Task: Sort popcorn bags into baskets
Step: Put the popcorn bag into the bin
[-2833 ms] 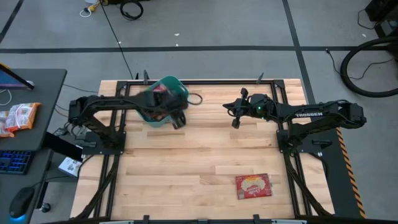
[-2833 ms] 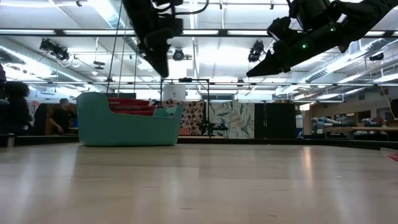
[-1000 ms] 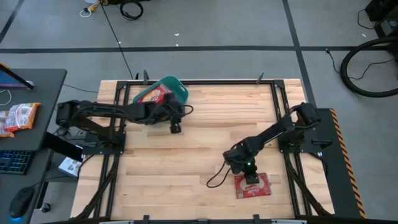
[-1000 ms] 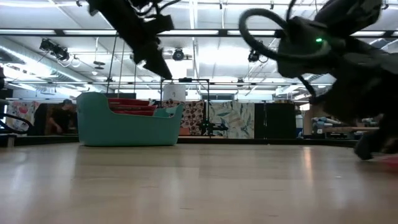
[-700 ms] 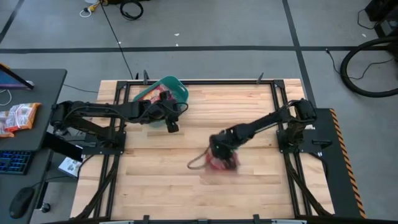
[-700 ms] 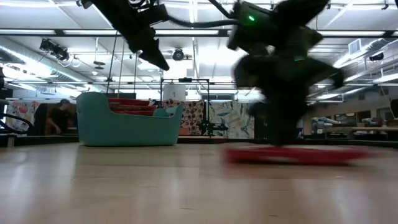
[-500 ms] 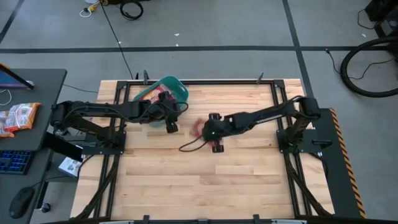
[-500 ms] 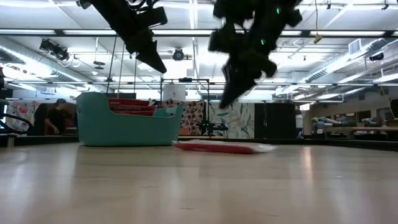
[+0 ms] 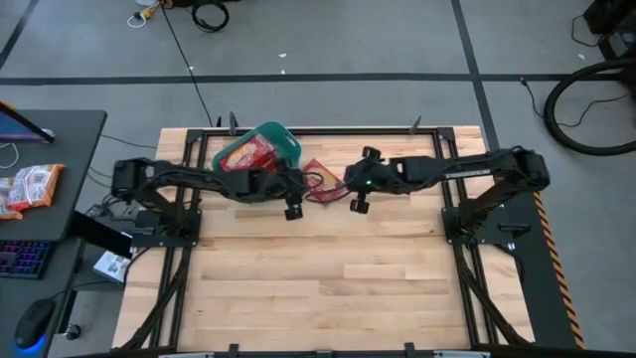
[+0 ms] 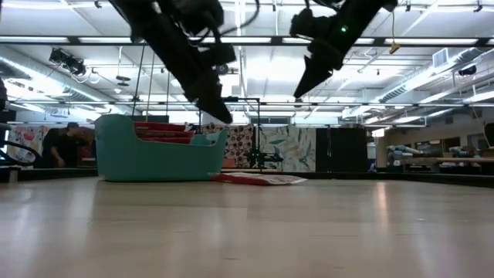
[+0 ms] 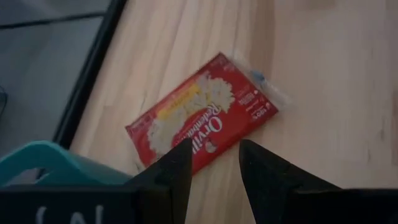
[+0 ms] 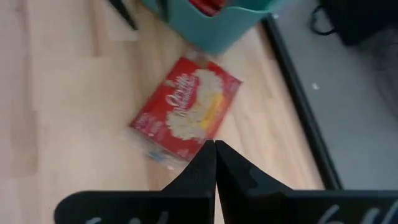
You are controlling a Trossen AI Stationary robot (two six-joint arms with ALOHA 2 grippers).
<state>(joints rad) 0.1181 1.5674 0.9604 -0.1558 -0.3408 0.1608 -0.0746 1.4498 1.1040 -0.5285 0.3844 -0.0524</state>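
Popcorn bag [image 9: 320,180] newly flat beside basket [image 9: 260,151]; left fingers [image 11: 180,171] spread, right fingers [image 12: 214,163] together.

Bright overhead strip lights; wrist views soft, blurred; faint shadows.

The popcorn bag [image 11: 205,121] lying on the table carries white lettering reading "Orville Redenbacher's"; nothing else is legible.

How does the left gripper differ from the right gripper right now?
The left gripper has its fingers parted with a clear gap; the right gripper has its fingers pressed shut. The left gripper sits by the teal basket, the right on the far side of the loose popcorn bag. Both hover above the table, holding nothing.
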